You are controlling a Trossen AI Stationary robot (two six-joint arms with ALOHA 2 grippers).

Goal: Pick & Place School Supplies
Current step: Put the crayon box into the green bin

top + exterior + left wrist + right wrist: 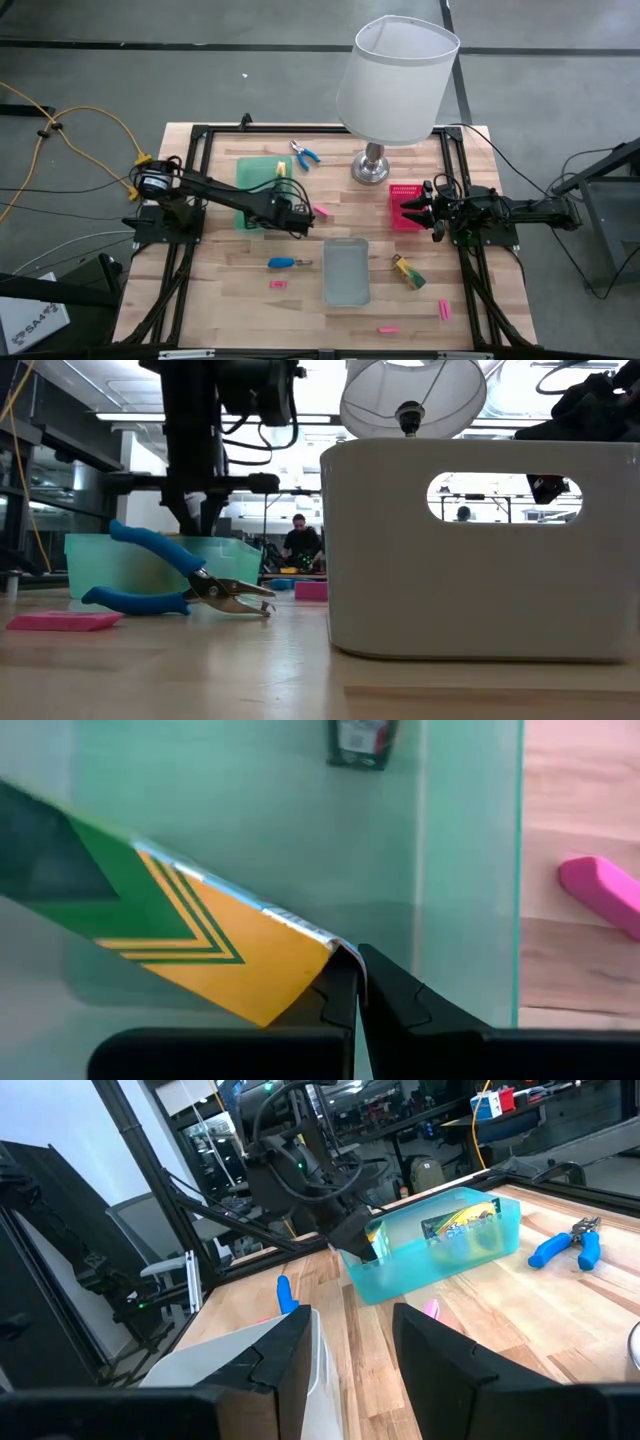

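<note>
Left wrist view shows the yellow-and-green piece [190, 925] most plainly: it lies slanted inside the green tray [470, 870], one corner nipped between the left gripper's [355, 982] fingers, which are pressed together on it. From the high view the left gripper [298, 216] sits at the tray's [250, 172] near corner, on the side facing the big lamp [395, 80].

Taking the green tray as the marker, the blue-handled pliers [304, 153] lie just beyond it toward the table's far edge, and a flat pink bar [321, 211] rests just beside the gripper on the tray's lamp side. Nearer the front edge from the tray lie the blue-handled screwdriver [284, 263] and a second pink bar [277, 284]. The grey tray [346, 272] stands farther along from the green one toward the right arm, with another yellow-and-green piece [408, 271] past it, and two more pink bars [444, 310] [388, 329] well apart from the green tray by the front right corner.

The right gripper [422, 210] waits over the pink tray [403, 190], across the table from the green tray; in its own wrist view its fingers [285, 1355] stand spread with nothing between them.

In the low view a person [301, 543] sits in the room beyond the table.
</note>
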